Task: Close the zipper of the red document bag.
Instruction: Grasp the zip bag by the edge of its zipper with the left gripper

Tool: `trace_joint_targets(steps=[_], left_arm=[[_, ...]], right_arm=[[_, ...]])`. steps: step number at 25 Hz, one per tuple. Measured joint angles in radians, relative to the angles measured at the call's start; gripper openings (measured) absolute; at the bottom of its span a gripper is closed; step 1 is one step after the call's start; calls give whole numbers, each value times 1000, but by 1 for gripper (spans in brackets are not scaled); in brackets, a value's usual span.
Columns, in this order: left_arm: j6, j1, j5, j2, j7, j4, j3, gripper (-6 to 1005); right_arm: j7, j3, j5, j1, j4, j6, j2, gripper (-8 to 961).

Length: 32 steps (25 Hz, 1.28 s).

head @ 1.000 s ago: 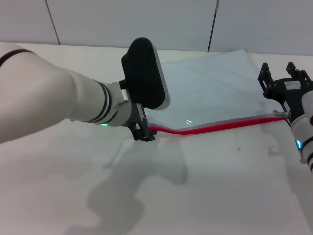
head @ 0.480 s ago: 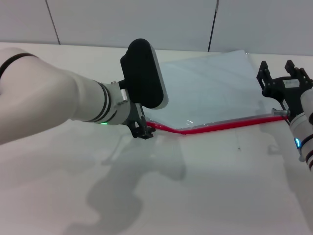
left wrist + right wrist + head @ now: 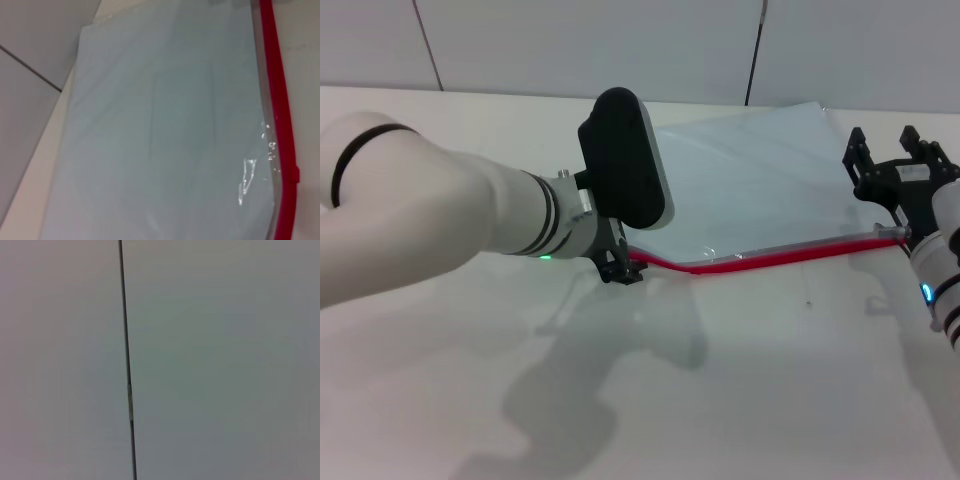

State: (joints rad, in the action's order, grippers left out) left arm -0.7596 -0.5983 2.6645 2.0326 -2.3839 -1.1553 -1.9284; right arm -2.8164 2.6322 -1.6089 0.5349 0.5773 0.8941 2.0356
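The red document bag (image 3: 760, 185), a flat pale blue-grey pouch, lies at the back of the white table and fills the left wrist view (image 3: 160, 130). The zipper (image 3: 770, 256) runs as a red strip along the bag's near edge (image 3: 280, 130). It bends upward at its left end. My left gripper (image 3: 620, 268) sits at that left end, pinched on the strip. My right gripper (image 3: 892, 160) stands just off the bag's right corner, fingers apart and pointing away, with nothing between them. A small bump shows on the strip (image 3: 295, 173).
The white table (image 3: 770, 380) stretches bare in front of the bag. A grey panelled wall (image 3: 620, 40) rises behind it, and the right wrist view shows only that wall with a dark seam (image 3: 127, 365). My bulky left forearm (image 3: 440, 240) crosses the left side.
My left arm has shifted slightly to the right, its gripper staying at the strip's left end. The right gripper and the bag have hardly moved.
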Motion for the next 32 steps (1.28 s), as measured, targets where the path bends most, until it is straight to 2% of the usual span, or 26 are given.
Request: trace_joint_targets(steps=[8, 19, 24, 32], left_arm=[[48, -2, 0, 0, -4, 26, -8, 755], [104, -4, 1, 0, 3, 50, -17, 614], [149, -13, 0, 1, -2, 82, -52, 397], [195, -14, -2, 4, -5, 108, -59, 377]], right_arm=[[0, -3, 1, 6, 0, -8, 0, 633], [0, -4, 1, 7, 2, -11, 0, 633], [0, -5, 1, 7, 3, -11, 0, 633], [0, -6, 1, 8, 4, -11, 0, 632]])
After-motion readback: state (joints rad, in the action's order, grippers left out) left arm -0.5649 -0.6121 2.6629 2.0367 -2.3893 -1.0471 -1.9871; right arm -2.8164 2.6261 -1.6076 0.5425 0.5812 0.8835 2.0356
